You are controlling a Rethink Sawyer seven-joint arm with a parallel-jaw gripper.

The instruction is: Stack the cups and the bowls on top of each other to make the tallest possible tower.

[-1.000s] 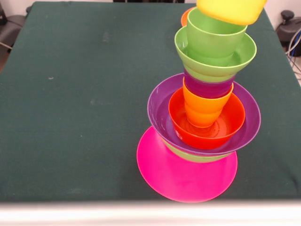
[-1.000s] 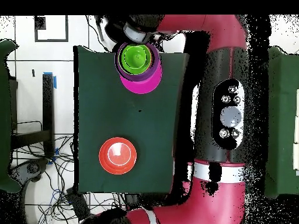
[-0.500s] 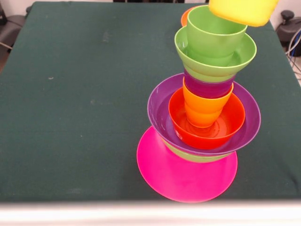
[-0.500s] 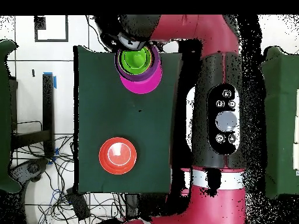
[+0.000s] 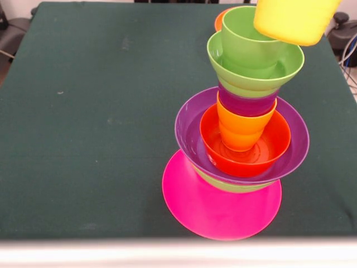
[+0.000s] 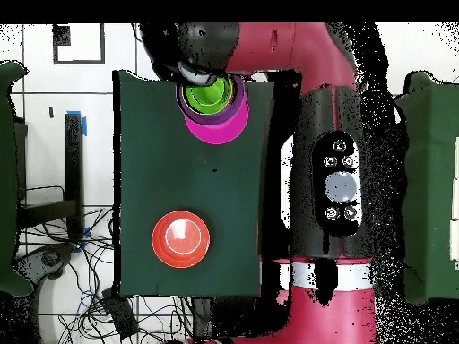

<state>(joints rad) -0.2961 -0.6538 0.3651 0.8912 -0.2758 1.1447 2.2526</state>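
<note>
**Yellow cup held above the tower**

A tall tower [image 5: 241,134] is seen near one edge of the green table [image 5: 89,111]. The wide pink plate [image 5: 220,206] is at the bottom. Above it a light green bowl [image 5: 231,186] is tucked under the purple bowl [image 5: 187,137]. An orange-red bowl [image 5: 245,159] is set inside the purple one, and an orange cup [image 5: 244,129] stands in it. A purple cup [image 5: 246,104] is placed on top of that, then a second light green bowl [image 5: 254,72] with a light green cup [image 5: 251,42] in it.

A yellow cup [image 5: 293,19] is seen up high, just above and beside the green cup's rim. The gripper [image 6: 193,72] is over the tower in the overhead view. Its fingers are pinching the yellow cup.

Another orange-red bowl [image 6: 181,238] is lying alone, well apart from the tower.
</note>
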